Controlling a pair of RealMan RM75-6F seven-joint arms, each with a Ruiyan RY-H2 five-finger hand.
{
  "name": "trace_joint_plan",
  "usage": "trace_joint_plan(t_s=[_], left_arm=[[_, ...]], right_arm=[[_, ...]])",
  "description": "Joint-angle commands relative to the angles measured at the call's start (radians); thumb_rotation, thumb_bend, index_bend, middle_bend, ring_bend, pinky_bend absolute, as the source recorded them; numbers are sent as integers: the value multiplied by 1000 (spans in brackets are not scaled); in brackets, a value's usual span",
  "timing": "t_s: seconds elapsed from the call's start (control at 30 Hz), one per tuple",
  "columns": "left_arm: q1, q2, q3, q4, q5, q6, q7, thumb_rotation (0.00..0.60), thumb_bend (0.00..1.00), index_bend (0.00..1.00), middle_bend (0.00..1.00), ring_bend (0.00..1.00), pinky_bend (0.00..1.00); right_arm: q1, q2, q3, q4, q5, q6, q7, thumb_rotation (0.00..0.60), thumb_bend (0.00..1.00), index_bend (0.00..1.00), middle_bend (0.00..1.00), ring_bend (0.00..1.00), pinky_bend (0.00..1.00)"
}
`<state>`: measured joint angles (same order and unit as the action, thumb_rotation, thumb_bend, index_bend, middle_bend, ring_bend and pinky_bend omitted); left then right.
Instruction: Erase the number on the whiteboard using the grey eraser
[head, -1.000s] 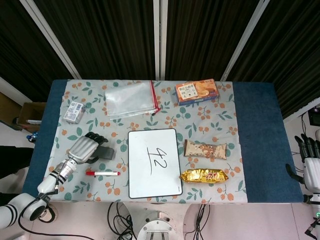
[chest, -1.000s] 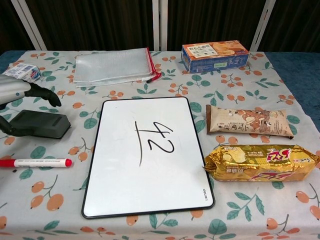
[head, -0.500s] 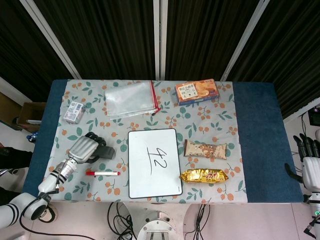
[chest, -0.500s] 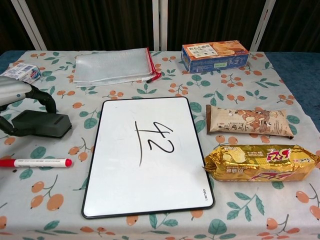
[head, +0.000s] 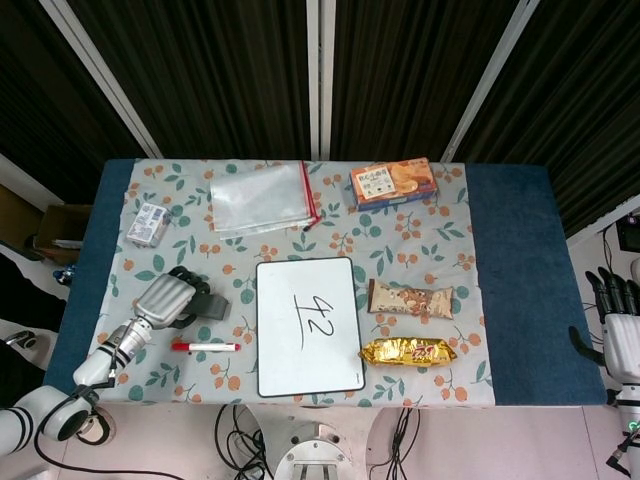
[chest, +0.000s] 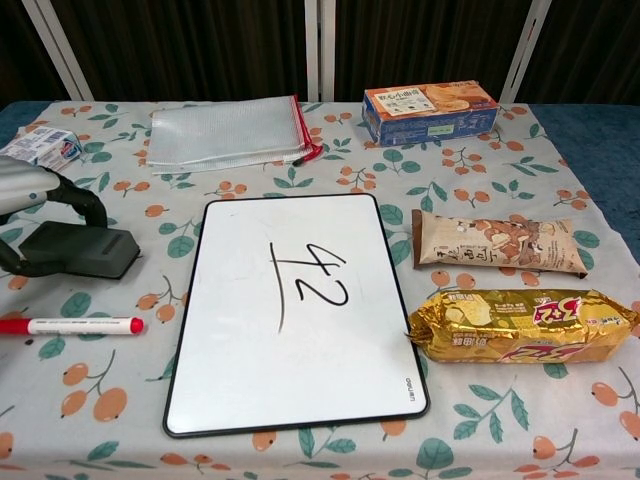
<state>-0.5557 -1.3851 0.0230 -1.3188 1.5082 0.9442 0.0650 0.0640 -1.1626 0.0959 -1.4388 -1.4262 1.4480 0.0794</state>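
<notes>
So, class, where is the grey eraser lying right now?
In the chest view the grey eraser lies at the table's left, under the left hand, left of the whiteboard and above the red marker.

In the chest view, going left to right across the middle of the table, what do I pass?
Left robot hand on the grey eraser → red marker lying just nearer the camera → whiteboard with "42" still written on it → brown snack bar and gold snack pack.
</notes>
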Motion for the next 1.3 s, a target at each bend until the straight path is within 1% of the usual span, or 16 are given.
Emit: trace_joint_plan(t_s=[0.03, 0.27, 0.43, 0.63, 0.73, 0.8, 0.83, 0.97, 1.13, 1.3], left_arm=[[1, 0, 1, 1, -4, 1, 2, 600, 286, 367, 368, 302, 209], [2, -5, 5, 8, 0, 14, -9, 600, 287, 433, 440, 393, 209], [5, -13, 6, 20, 11, 36, -18, 600, 304, 468, 473, 431, 214], [15, -28, 1, 40, 38, 96, -59, 600, 313, 519, 519, 500, 244], [18, -33, -2, 42, 51, 123, -91, 600, 316, 551, 549, 530, 304], [20, -34, -4, 36, 62, 144, -108, 600, 329, 573, 569, 548, 392], [19, -32, -4, 28, 68, 151, -116, 600, 335, 582, 576, 553, 431], [11, -7, -2, -32, 85, 157, -122, 600, 340, 593, 586, 563, 486], [-6, 28, -3, -144, 109, 157, -53, 600, 342, 601, 594, 570, 501], [-27, 30, 1, -253, 131, 136, 20, 600, 343, 607, 599, 575, 507]], right_arm=[[0, 0, 0, 0, 0, -1, -1, 600, 245, 0, 0, 0, 0], [2, -1, 1, -1, 2, -3, -5, 600, 246, 0, 0, 0, 0], [2, -1, 0, -2, 2, -4, -9, 600, 247, 0, 0, 0, 0], [3, -3, -1, -2, 2, -6, -11, 600, 247, 0, 0, 0, 0], [4, -3, -1, -2, 3, -8, -11, 600, 247, 0, 0, 0, 0], [4, -3, -1, -2, 2, -8, -10, 600, 246, 0, 0, 0, 0], [5, -2, -1, -2, 2, -8, -10, 600, 246, 0, 0, 0, 0], [6, 0, 0, -3, 1, -8, -8, 600, 247, 0, 0, 0, 0], [8, 4, 2, -5, 1, -9, -5, 600, 247, 0, 0, 0, 0], [7, 11, 5, -9, 3, -6, 0, 600, 247, 0, 0, 0, 0]])
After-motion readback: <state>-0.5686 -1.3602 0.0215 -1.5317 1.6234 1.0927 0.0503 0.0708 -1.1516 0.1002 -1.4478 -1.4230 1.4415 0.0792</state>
